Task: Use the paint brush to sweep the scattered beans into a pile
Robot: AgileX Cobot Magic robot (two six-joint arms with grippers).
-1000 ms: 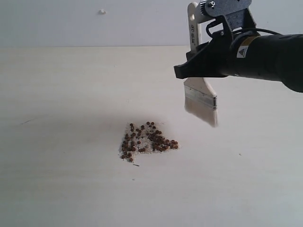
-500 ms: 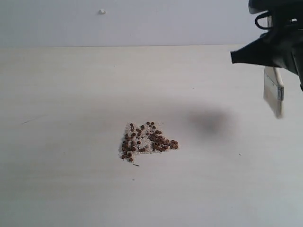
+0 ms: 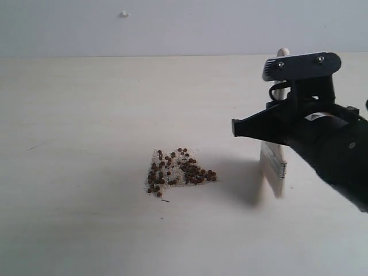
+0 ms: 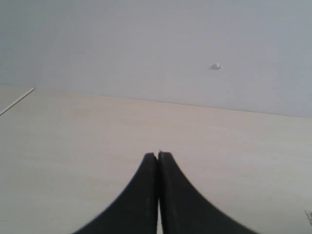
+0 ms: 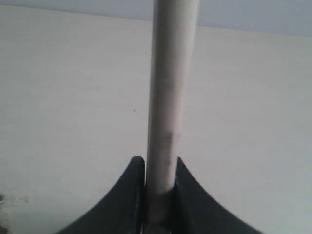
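Right hand grips the brush by its handle, upright, bristles down, tips at or just above the bench. The brush stands at 3 o'clock from the beans, near but apart. Beans lie in a loose, uneven patch mid-bench. Left hand is closed, empty.

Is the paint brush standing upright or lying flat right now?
Upright: the paint brush hangs bristles-down, handle clamped in the right tool.
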